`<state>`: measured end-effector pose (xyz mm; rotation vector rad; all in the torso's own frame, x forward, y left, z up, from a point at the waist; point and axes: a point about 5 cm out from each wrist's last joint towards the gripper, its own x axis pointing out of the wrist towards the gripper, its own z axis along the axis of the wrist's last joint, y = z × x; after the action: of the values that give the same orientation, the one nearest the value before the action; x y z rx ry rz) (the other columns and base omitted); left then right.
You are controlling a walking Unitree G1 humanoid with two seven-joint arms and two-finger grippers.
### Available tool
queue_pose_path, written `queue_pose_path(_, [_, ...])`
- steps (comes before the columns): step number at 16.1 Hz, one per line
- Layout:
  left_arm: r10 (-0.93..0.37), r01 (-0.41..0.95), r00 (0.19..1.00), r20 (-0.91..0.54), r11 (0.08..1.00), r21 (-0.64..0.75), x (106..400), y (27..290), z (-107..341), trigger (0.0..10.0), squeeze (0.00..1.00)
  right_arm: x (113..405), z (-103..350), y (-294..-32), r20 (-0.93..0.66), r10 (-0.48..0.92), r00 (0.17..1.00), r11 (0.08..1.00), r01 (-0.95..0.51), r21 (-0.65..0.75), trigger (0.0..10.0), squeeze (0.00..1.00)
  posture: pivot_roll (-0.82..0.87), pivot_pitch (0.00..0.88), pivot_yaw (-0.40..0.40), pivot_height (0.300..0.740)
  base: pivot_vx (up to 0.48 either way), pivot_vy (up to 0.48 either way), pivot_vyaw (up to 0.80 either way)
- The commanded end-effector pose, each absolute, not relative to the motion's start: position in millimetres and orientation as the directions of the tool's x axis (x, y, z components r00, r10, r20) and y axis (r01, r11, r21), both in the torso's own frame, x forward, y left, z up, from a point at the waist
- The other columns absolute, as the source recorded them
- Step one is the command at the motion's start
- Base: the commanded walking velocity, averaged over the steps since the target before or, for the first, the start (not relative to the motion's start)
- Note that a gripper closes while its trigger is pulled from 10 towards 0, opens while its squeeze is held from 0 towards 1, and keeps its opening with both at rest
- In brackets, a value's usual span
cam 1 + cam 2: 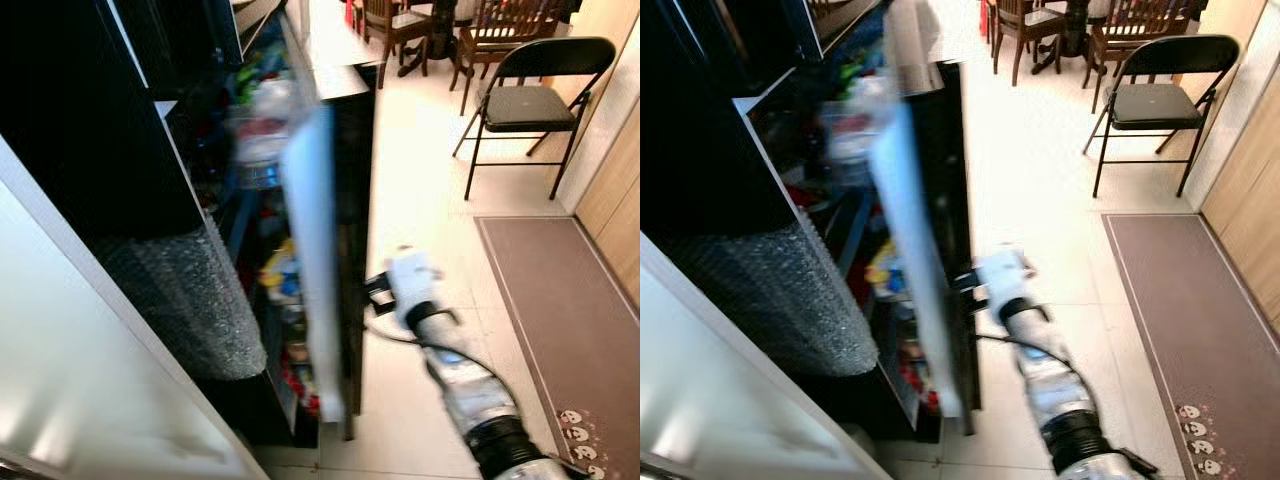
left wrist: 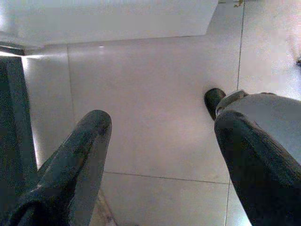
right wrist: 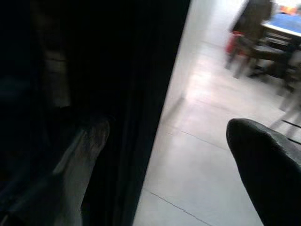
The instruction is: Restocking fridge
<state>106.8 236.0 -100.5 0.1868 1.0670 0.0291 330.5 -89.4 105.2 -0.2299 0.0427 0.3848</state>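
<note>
No writing is readable. The right gripper (image 3: 164, 155), fingers apart, is at the fridge door (image 1: 312, 250); blurred items (image 1: 280, 275) fill shelves beyond. The left gripper (image 2: 160, 141) is spread above the floor (image 2: 150, 94).

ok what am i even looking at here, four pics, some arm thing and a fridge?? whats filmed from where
This is a two-armed robot at a fridge. The two wide pictures come from its head, looking down. They show the open fridge door seen edge-on, blurry shelves of food behind it, and the robot's right arm reaching toward the door's outer edge. Its right hand sits by that edge. A folding chair and a mat are on the tiled floor. The other two pictures come from wrist cameras. The left hand hangs open over floor tiles. The right hand's fingers are spread, holding nothing.
</note>
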Motion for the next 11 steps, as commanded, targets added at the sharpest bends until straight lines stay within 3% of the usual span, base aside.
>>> queue_pose_path(1, [0.13,0.039,0.478,-0.869,0.985,0.169,103.8,239.5,-100.6,10.0,0.0,327.9,110.0,-70.5,-0.07,0.451,0.89,0.862,-0.455,-0.223,10.0,0.0,-0.19,0.0,0.081,0.74,0.0,0.0,0.0])
queue_pose_path(4, [0.129,0.039,0.477,-0.869,0.985,0.168,103.9,239.6,-100.5,10.0,0.0,315.4,100.8,-59.6,-0.099,0.528,0.844,0.819,-0.536,-0.203,10.0,0.0,-0.2,0.0,0.085,0.74,0.0,0.0,0.0])
queue_pose_path(11, [0.126,0.048,0.478,-0.869,0.984,0.169,105.1,240.2,-100.1,10.0,0.0,310.5,98.6,-59.8,-0.109,0.556,0.824,0.801,-0.566,-0.195,10.0,0.0,-0.2,0.0,0.089,0.74,0.0,0.0,0.0])
